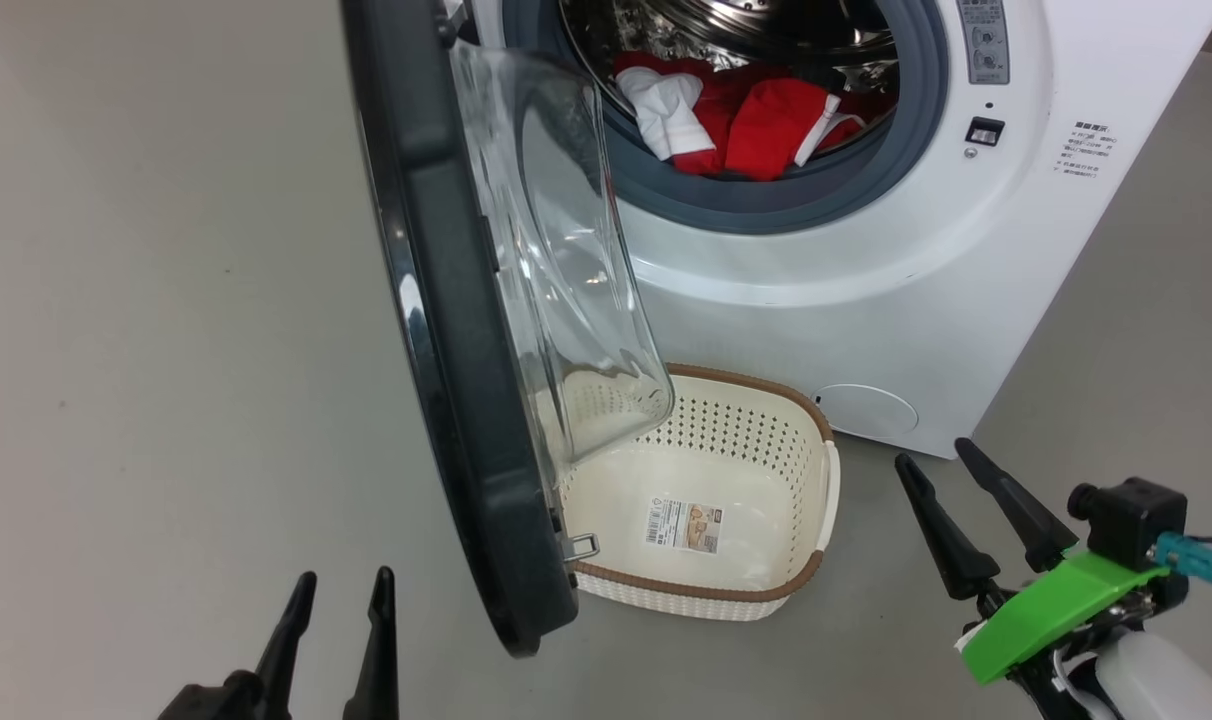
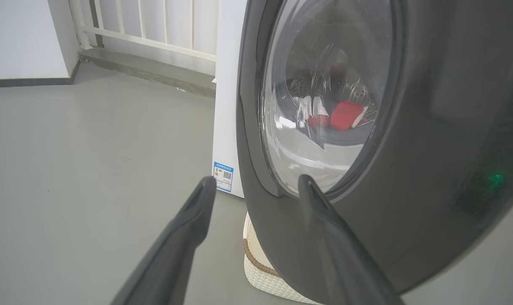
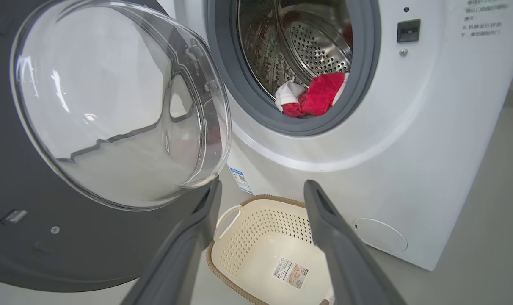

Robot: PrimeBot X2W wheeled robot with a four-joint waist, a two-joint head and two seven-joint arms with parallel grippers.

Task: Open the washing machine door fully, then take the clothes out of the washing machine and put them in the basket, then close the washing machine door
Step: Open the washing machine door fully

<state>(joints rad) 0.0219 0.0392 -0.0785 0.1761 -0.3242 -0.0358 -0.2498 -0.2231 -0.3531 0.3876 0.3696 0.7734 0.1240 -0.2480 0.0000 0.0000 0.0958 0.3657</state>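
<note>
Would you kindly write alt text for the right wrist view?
A white washing machine stands with its round door swung open, red and white clothes lying in the drum. A cream basket sits empty below, framed by the open right pincer.

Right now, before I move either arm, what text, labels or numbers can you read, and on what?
Nothing can be quoted; every text is too small or blurred.
Paper label on the basket floor: unreadable print.
Blue-edged sticker low on the washing machine: unreadable.
Grey printed lines on its front, far right: unreadable.
Grey strip of symbols higher on that front: unreadable.
</note>
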